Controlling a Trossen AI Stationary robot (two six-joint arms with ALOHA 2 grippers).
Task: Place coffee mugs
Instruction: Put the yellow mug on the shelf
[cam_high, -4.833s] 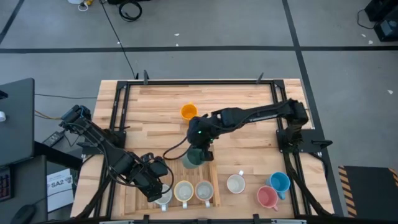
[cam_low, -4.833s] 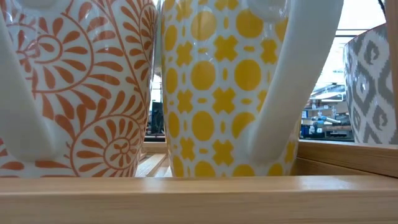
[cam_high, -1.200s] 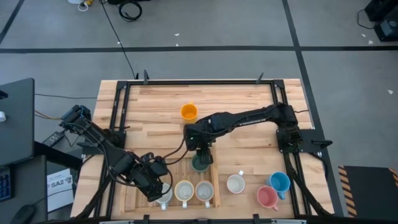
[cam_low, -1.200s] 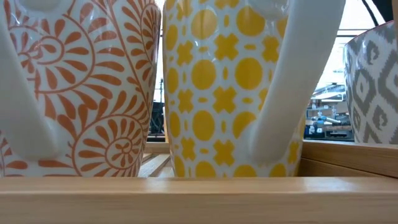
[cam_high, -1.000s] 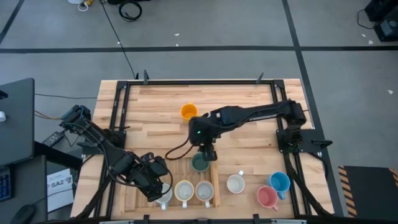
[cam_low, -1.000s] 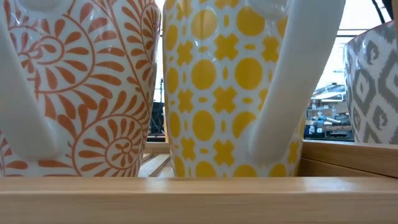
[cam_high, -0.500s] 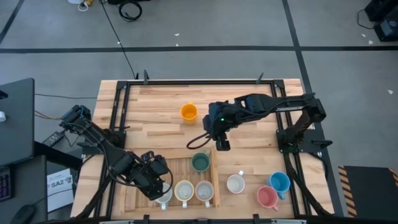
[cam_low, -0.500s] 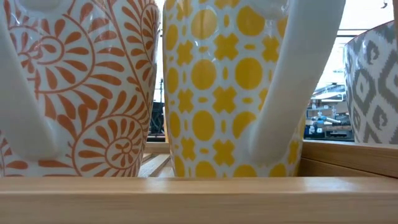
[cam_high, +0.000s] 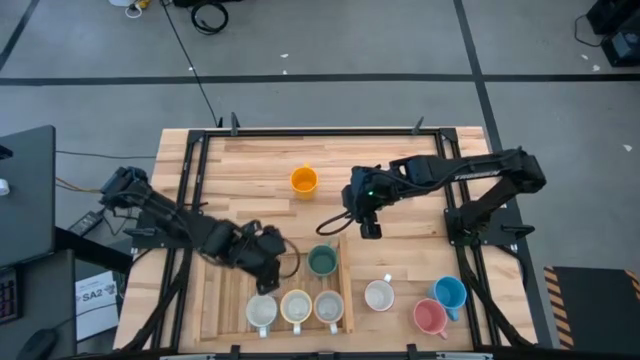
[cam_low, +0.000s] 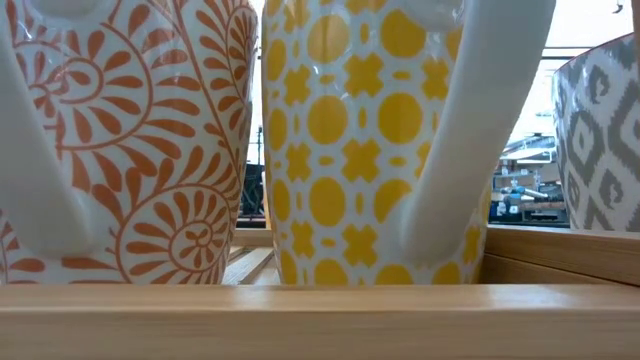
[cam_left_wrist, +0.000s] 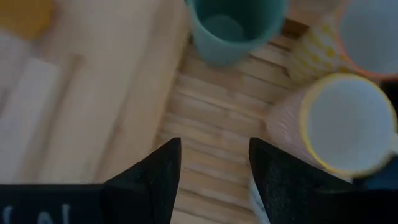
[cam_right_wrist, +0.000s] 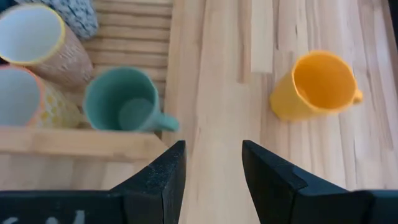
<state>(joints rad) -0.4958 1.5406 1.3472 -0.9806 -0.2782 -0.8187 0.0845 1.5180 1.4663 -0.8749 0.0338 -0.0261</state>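
Four mugs now sit in the tray (cam_high: 208, 318): the right pincer (cam_high: 370, 229), open and empty, has released the green mug (cam_high: 321, 262) and withdrawn, while the left pincer (cam_high: 272, 263), also open and empty, has shifted off the white mug (cam_high: 261, 311).

We see the table (cam_high: 400, 150) from above in even, soft light, with faint shadows only. The left wrist picture is blurred throughout, the green mug (cam_left_wrist: 235, 28) smeared. At table height, patterned mugs (cam_low: 360, 140) loom close while bright windows behind glare.

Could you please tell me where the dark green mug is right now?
In the high view, the dark green mug stands in the wooden tray, at its far right corner.
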